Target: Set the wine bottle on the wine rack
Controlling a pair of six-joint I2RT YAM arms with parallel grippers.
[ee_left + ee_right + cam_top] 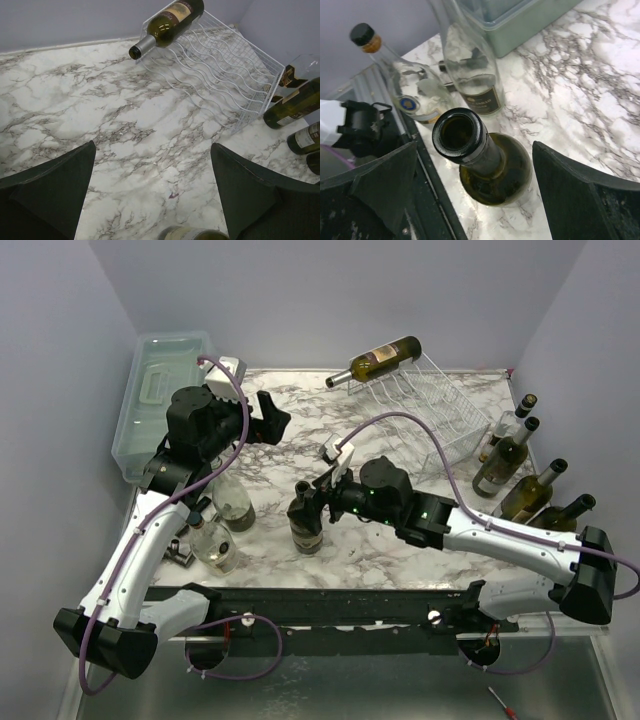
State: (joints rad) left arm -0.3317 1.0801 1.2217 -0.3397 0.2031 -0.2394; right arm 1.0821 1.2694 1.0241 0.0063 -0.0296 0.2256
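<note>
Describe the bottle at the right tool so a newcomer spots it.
On the marble table, look near the front edge, centre. The dark green bottle stands upright, mouth uncorked, flanked by the open right tool; its left neighbours are clear glass.

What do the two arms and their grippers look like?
Both the left arm and right arm have white link shells, black joints and black bases, with a purple cable looping along each. The left gripper and right gripper have dark, broad, wedge-shaped fingers.

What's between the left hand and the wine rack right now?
Just bare marble tabletop, seen in the left wrist view between the left hand and the wine rack.
</note>
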